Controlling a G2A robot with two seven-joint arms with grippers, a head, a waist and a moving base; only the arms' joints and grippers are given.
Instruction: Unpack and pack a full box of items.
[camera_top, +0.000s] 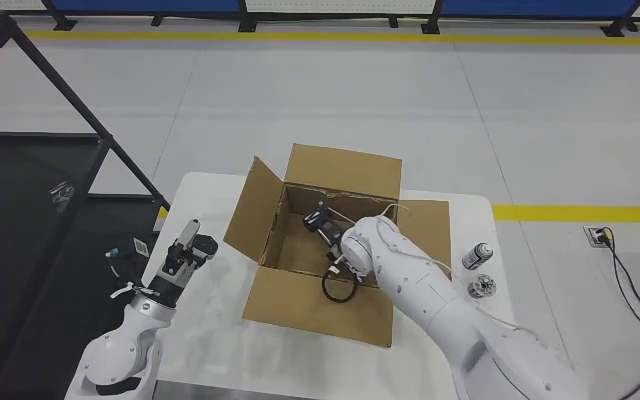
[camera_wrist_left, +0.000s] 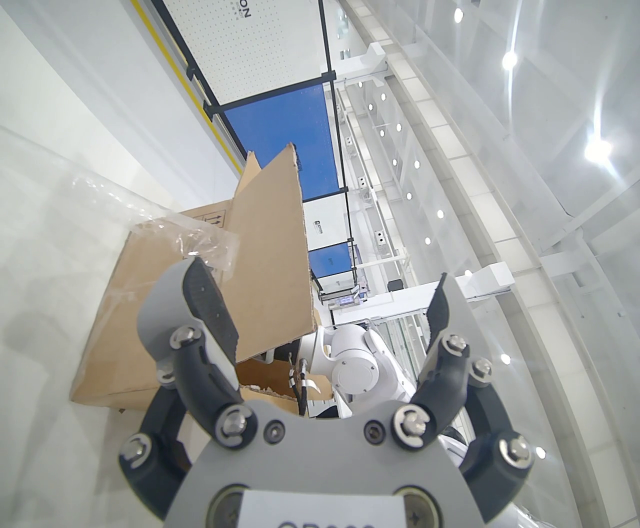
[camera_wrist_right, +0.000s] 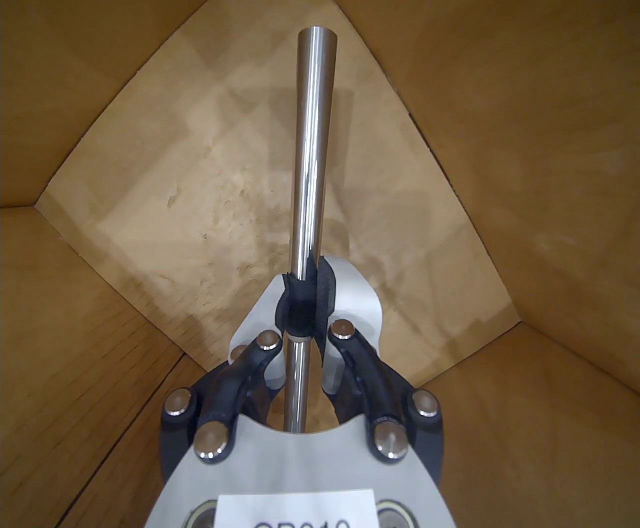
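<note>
I am seeing my left claw (camera_wrist_left: 320, 295) hanging released near the white bench's (camera_top: 215, 325) left edge. Mid-bench, inside the open brown cardboard box (camera_top: 320, 300), my right claw (camera_wrist_right: 305, 300) is grasping a slim polished steel rod (camera_wrist_right: 312, 150) pointing at the box floor.

In the top view the right arm (camera_top: 420, 285) covers much of the box (camera_top: 318, 300) floor. The right gripper (camera_top: 322, 220) inside the box is too small there to show its fingers. In the right wrist view the rod (camera_wrist_right: 311, 150) is clamped, and its near end is hidden behind the gripper's plate. Whether its far tip touches the box floor cannot be told. In the left wrist view the left gripper (camera_wrist_left: 320, 277) hides the box's near corner, and a flap (camera_wrist_left: 270, 260) hides part of the right arm. Near the bench's (camera_top: 215, 330) right edge, a can (camera_top: 478, 256) and a round metal piece (camera_top: 482, 288) are too small to identify. The bench's near right corner lies hidden under the right arm.
</note>
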